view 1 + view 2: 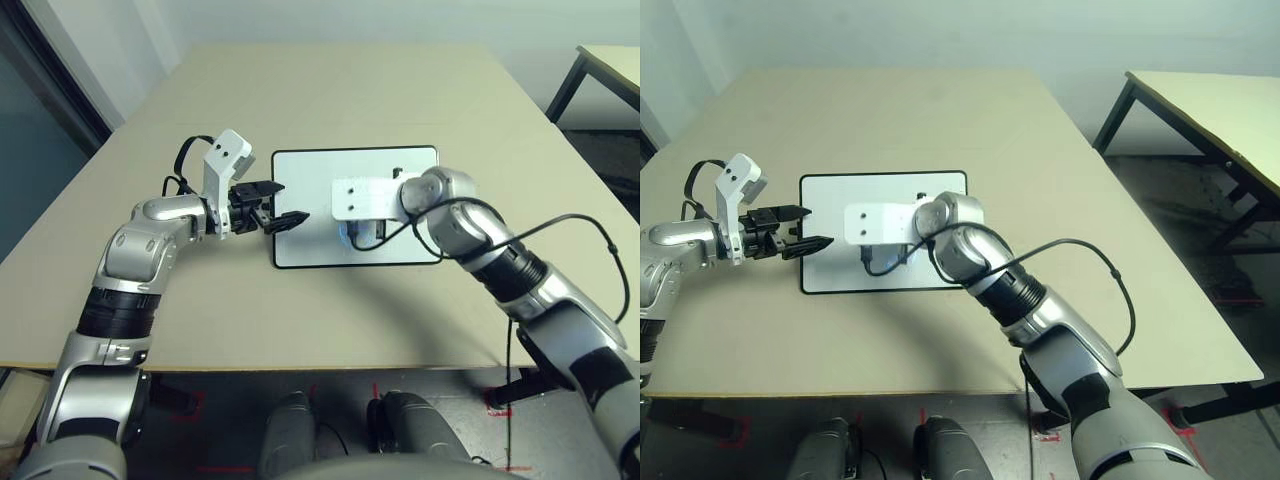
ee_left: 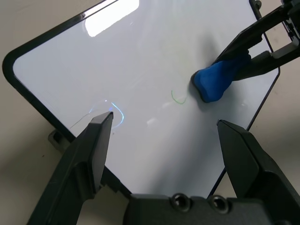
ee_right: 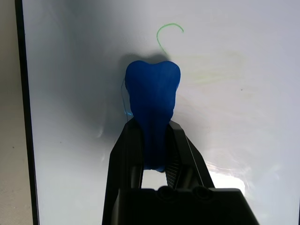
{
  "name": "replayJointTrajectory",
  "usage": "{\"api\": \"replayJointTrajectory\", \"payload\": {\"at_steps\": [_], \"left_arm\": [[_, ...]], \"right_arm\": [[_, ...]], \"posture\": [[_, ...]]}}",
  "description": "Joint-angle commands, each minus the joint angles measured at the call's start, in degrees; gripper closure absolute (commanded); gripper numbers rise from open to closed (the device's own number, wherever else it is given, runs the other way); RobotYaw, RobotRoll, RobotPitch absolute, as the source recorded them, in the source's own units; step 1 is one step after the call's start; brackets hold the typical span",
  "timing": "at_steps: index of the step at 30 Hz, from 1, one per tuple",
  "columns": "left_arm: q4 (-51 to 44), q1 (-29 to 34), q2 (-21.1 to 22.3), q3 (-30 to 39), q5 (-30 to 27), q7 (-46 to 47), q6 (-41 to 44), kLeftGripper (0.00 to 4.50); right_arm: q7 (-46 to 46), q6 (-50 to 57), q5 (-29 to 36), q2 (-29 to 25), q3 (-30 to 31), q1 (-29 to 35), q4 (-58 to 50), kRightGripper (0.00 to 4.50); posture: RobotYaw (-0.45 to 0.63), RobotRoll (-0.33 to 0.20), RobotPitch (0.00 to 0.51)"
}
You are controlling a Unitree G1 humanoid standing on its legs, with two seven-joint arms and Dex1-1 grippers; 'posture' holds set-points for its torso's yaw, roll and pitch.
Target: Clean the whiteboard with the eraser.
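now right gripper (image 3: 154, 140) pinches eraser (image 3: 152, 101) over whiteboard (image 1: 300, 180); left gripper (image 2: 164, 140) spread

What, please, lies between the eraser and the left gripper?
Bare whiteboard with a small green mark, in the left wrist view, between eraser and left gripper.

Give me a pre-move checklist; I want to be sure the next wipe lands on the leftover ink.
1. Eraser clamped in right gripper: ok.
2. Eraser over the whiteboard, inside the frame: ok.
3. Eraser pressing on the surface: cannot tell.
4. Board clean: not ok; a green curl sits just past the eraser tip, and a blue mark remains.
5. Left gripper steadying the board: not ok; it is open at the board's left edge.
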Motion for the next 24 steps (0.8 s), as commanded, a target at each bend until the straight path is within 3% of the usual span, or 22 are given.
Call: {"api": "replayJointTrajectory", "payload": {"at_steps": [1,8,14,18,24], "left_arm": [[0.26,-0.38,-0.14,-0.25,0.11,-0.13,-0.32,0.00],[-0.23,-0.08,0.06,0.05,0.03,0.09,0.05,0.00],[-1.28,0.81,0.36,0.52,-0.28,0.42,0.55,0.00],[-1.67,0.91,0.31,0.59,-0.45,0.76,0.78,0.00],[-2.42,1.11,0.33,0.63,-0.70,1.02,1.32,0.00]], "right_arm": [[-3.02,-0.90,-0.03,2.33,-1.54,-3.85,5.87,3.90],[-6.30,-4.78,0.90,6.39,-3.20,-8.93,13.85,3.90],[2.28,-3.18,-0.68,1.50,1.95,-2.07,2.23,3.90],[4.08,-2.45,-1.61,-0.08,2.98,-0.95,-0.03,3.90],[-0.97,-3.80,-0.67,4.55,-0.18,-6.31,8.18,3.90]], "posture": [[-0.03,0.000,0.048],[-0.02,0.000,0.046],[-0.01,0.000,0.048],[-0.01,0.000,0.048],[-0.01,0.000,0.050]]}}
